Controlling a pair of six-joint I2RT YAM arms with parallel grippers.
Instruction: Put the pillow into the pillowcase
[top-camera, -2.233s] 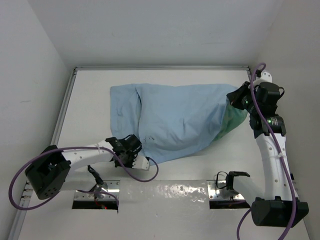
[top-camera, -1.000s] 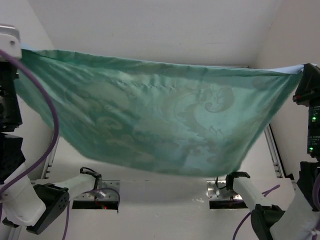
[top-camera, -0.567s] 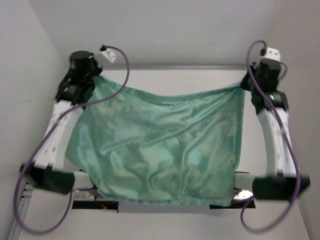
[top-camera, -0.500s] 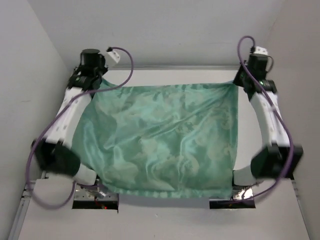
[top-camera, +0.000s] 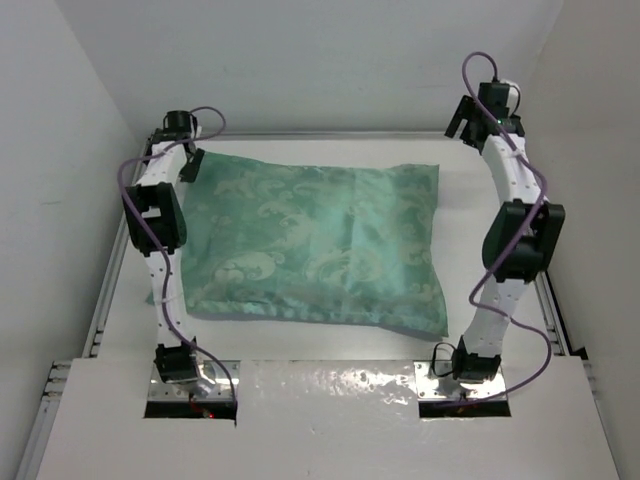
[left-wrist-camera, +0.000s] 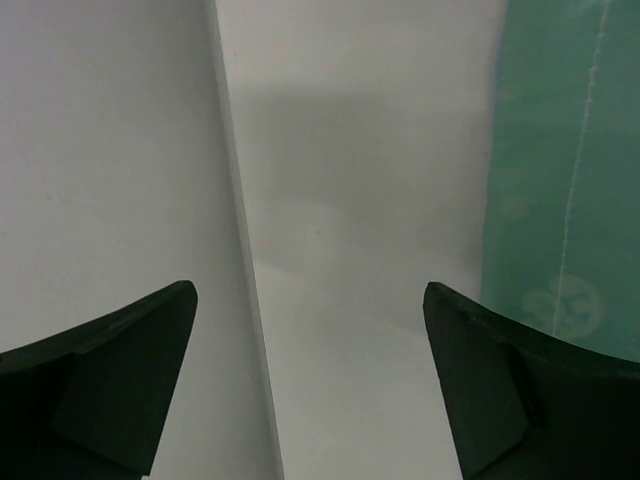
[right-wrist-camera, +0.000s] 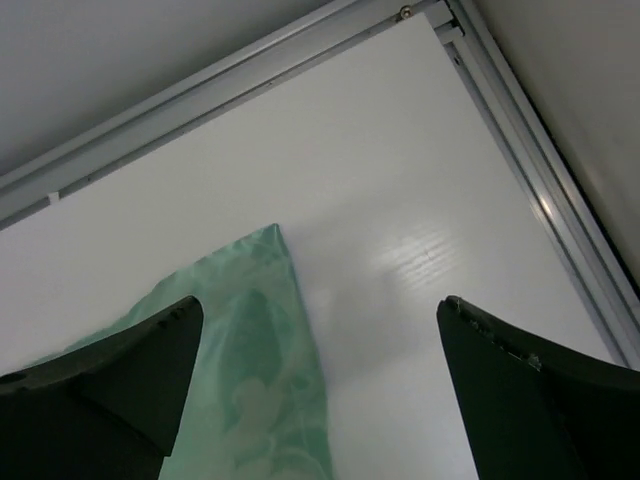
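The pillowcase lies flat in the middle of the table, its sea-green damask face up. The pillow is not in view; no cream surface shows anywhere. My left gripper hovers at the case's far left corner, open and empty. In the left wrist view the left gripper spans bare table, with the pillowcase edge at the right. My right gripper stands open just beyond the far right corner. The right wrist view shows the right gripper above the pillowcase corner tip, not touching it.
White walls close in on the left, back and right. A metal rail runs along the table's far edge, with side rails as well. Two metal mounting plates sit at the near edge by the arm bases.
Both grippers, earlier shut on the case's corners and holding it up spread out, have lowered it toward the back and let go. It now rests green face up.
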